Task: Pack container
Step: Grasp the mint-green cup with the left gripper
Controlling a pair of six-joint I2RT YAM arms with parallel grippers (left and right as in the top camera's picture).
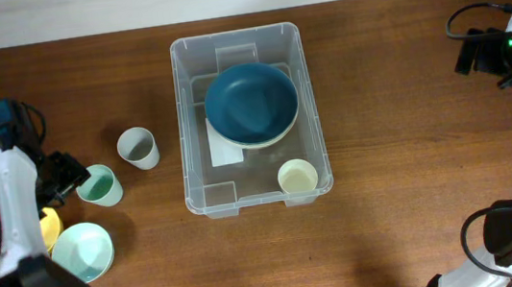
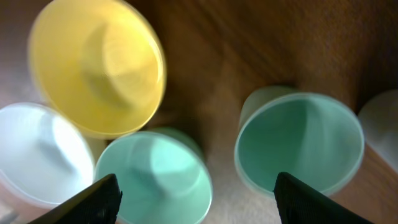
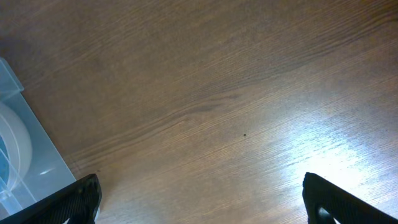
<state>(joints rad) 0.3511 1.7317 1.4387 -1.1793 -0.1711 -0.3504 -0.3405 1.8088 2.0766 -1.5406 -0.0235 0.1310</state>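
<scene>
Container [image 1: 184, 123] mid-table, open table [image 1: 396, 99] to its right. Left gripper [image 2: 196, 198] released over cups [image 2: 298, 143] well left; right gripper [image 3: 199, 199] released.

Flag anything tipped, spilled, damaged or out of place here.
Nothing stands out: the container sits square, blue bowl and cream cup upright inside; the grey cup and green cup left of it stand upright; no spill.

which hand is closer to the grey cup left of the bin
Left. The left hand sits close beside the grey cup; the right hand is far across the table, beyond the container.
</scene>
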